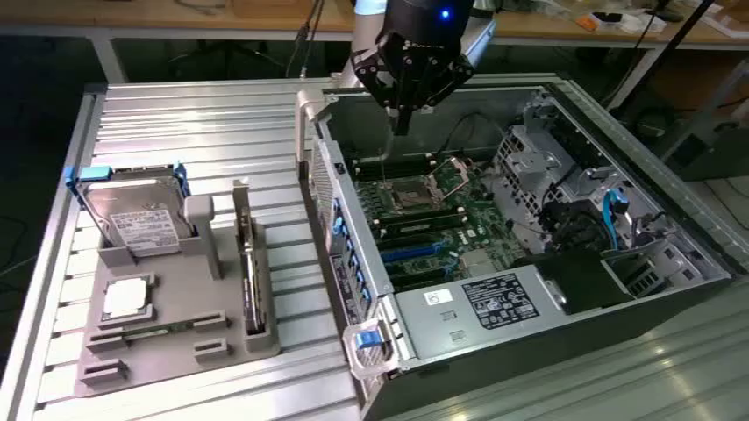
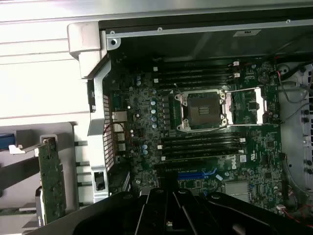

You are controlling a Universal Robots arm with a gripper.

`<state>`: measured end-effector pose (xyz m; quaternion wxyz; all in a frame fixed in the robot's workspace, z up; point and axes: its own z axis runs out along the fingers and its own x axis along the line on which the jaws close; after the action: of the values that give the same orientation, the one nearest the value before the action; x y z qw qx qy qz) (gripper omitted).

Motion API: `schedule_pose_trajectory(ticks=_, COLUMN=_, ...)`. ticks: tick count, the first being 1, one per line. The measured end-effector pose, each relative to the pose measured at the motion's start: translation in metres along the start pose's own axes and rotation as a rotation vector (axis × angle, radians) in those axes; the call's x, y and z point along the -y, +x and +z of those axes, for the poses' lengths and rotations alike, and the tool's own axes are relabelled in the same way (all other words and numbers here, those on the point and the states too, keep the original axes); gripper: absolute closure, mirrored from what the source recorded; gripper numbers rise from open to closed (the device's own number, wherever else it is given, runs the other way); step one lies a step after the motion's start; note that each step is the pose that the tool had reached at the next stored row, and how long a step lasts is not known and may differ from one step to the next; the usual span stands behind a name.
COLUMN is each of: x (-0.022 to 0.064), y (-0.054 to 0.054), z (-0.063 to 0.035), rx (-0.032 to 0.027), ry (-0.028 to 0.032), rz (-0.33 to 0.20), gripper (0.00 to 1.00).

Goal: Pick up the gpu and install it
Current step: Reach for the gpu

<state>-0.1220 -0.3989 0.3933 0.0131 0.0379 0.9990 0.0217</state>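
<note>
One black tool [image 1: 402, 123] is held clenched on nothing above the green motherboard [image 1: 451, 224] of one open metal computer case [image 1: 322, 167], which is set along the worktop's edge at the exterior view's right. One gpu [image 1: 249, 272], a thin dark circuit card, is stood on edge in one grey plastic holder [image 1: 175, 355] toward the opposite edge, well apart from the tool. One silver hard drive [image 1: 140, 219] in a blue frame, one square processor chip [image 1: 126, 300] and one slim green memory stick [image 1: 146, 331] are kept in that holder. The worktop [image 1: 199, 123] is of ribbed bare aluminium; wooden benches [image 1: 281, 13] are seen behind. The label print cannot be read.
</note>
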Motion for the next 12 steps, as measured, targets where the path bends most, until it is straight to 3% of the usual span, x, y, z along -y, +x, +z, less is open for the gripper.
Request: schedule_pose_trajectory(ticks=12, x=0.0, y=0.0001, z=0.0, rx=0.0, ry=0.0, rz=0.0, gripper=0.89)
